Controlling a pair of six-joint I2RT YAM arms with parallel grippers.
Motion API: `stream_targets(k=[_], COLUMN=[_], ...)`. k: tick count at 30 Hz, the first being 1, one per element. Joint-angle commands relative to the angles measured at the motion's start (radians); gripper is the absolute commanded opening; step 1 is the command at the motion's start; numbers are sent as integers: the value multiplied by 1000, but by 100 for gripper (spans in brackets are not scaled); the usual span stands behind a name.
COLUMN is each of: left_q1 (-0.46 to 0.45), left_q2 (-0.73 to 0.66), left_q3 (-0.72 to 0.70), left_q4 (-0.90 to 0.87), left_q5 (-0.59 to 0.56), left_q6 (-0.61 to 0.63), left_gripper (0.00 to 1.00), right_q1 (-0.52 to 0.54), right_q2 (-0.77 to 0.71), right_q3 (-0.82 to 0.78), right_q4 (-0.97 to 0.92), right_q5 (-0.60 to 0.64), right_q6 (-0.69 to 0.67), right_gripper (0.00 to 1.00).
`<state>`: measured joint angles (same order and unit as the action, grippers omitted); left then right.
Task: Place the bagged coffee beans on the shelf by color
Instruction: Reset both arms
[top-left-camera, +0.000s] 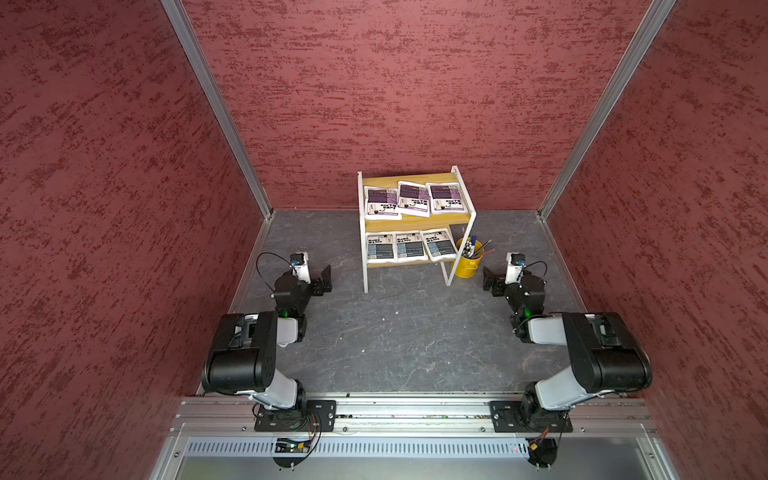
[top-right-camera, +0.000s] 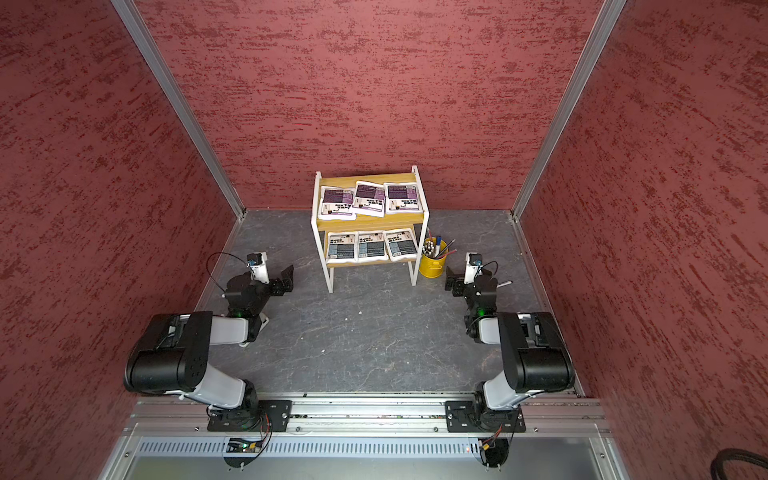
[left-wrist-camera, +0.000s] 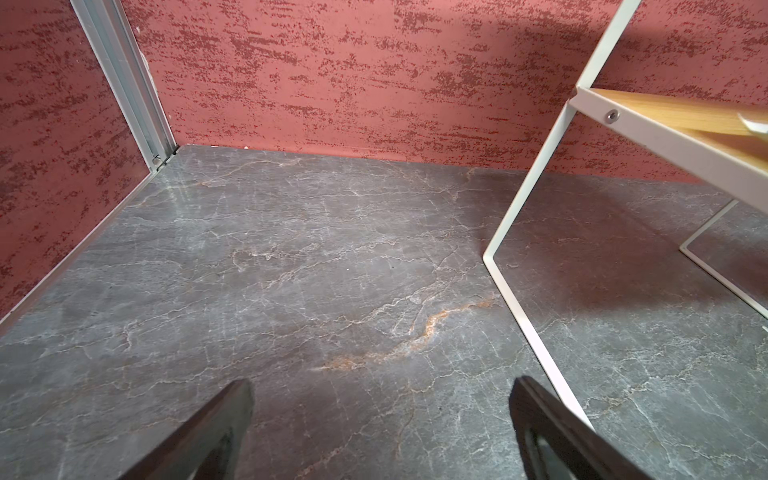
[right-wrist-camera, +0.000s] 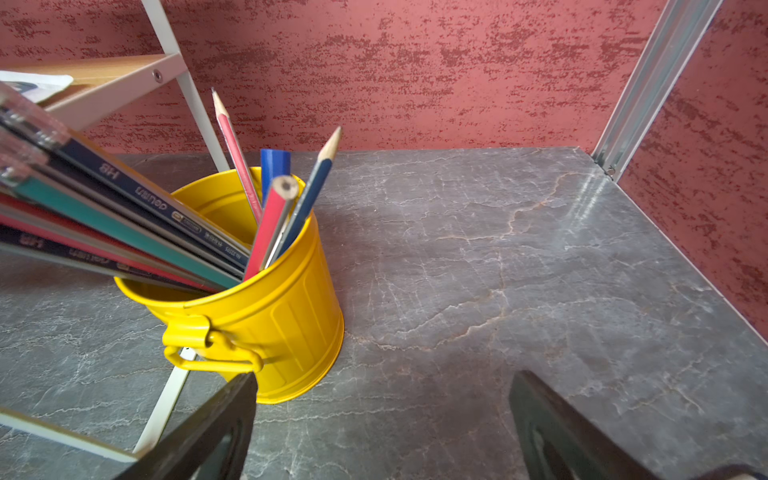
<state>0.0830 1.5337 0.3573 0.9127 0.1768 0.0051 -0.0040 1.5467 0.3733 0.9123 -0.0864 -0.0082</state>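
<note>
1. Left of the shelf (top-left-camera: 415, 225), the left end effector (top-left-camera: 323, 280) hangs spread and empty.
2. The shelf's upper board carries three purple-labelled pouches (top-left-camera: 412, 198) and its lower board three grey-blue pouches (top-left-camera: 409, 246). With one colour per tier, the sorting looks finished.
3. A yellow pen cup (top-left-camera: 467, 266) stands just right of the shelf.
4. Further right of the shelf, the right end effector (top-left-camera: 490, 280) hangs spread and empty.

Three purple bags (top-left-camera: 413, 198) counted atop the shelf (top-left-camera: 415, 225), three grey-blue bags (top-left-camera: 410, 246) below, one cup (top-left-camera: 467, 267) beside.
</note>
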Motion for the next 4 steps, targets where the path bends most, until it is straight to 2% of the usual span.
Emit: stream_targets(k=[1,4], left_q1=[-4,-5], left_q2=[3,2], left_q3=[17,17], left_q4=[0,0], left_q5=[-10,-10], left_q6=[-4,-4], left_gripper=[100,100], right_q1=[-6,-7], right_q2=[3,1], right_q3=[19,15], right_q4=[-7,-1], right_q5=[-9,-9], right_q6=[-8,-8], right_gripper=[98,98])
